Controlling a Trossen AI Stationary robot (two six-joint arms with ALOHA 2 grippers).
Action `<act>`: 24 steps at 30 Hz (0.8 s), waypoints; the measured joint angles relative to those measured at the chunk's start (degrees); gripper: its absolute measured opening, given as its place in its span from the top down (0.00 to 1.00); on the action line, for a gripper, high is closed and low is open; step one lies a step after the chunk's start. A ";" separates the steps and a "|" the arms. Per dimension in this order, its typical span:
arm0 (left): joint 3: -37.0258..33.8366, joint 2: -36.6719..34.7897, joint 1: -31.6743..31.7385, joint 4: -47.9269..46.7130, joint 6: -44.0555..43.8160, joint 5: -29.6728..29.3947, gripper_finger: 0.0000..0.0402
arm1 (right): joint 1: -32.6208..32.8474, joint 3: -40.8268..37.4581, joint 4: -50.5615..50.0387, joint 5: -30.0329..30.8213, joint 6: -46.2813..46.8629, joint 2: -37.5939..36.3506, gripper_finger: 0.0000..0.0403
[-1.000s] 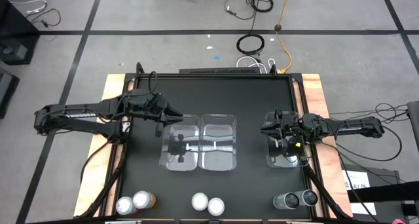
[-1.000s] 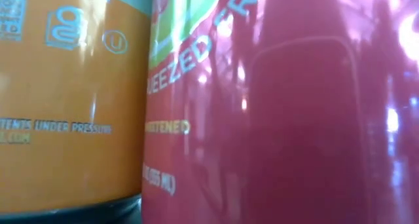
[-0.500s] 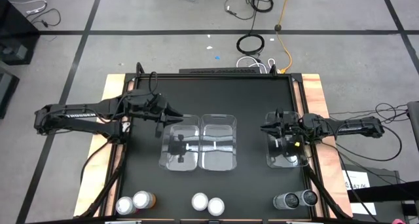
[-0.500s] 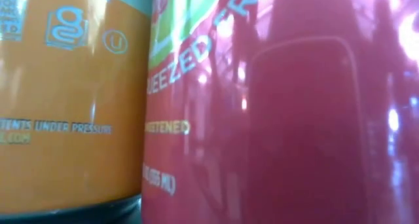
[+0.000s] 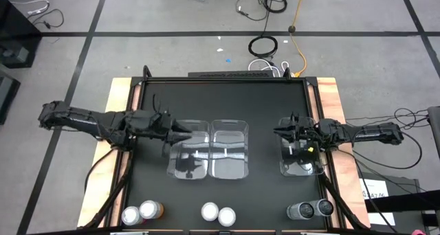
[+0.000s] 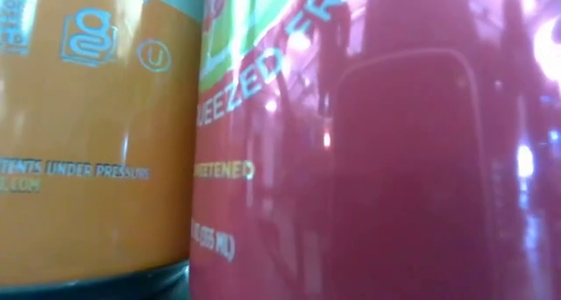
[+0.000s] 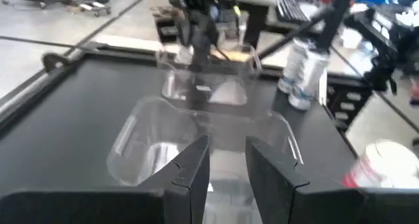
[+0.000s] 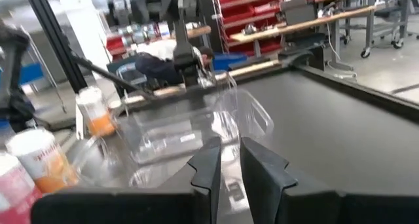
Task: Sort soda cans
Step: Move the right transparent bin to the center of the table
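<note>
Six soda cans stand upright along the near edge in the high view: two pairs of one orange and one red can each, and a dark grey pair. An orange can and a red can fill the low view. My left gripper hovers over the far left corner of the left clear bin, open by a narrow gap. My right gripper hovers over the right clear bin, also open by a narrow gap. Neither gripper holds anything.
A middle clear bin sits against the left one. The black table top lies bare toward the far edge. Wooden side boards and a metal frame border it. The two cans block the low view.
My left arm has stretched out lower over the table, and its gripper has shifted slightly toward the near edge and down over the left bin. The cans and bins have stayed put.
</note>
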 joint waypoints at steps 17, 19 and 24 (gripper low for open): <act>-19.52 -13.75 1.02 20.15 4.03 6.18 0.73 | 0.02 36.96 -38.46 0.30 -9.30 24.67 1.00; -19.52 -13.75 2.82 20.19 4.58 7.73 0.73 | 0.02 44.02 -48.46 0.34 -9.16 30.66 1.00; -19.52 -13.69 7.87 20.12 5.56 13.58 0.73 | 0.02 54.58 -72.01 -0.51 -3.34 44.34 1.00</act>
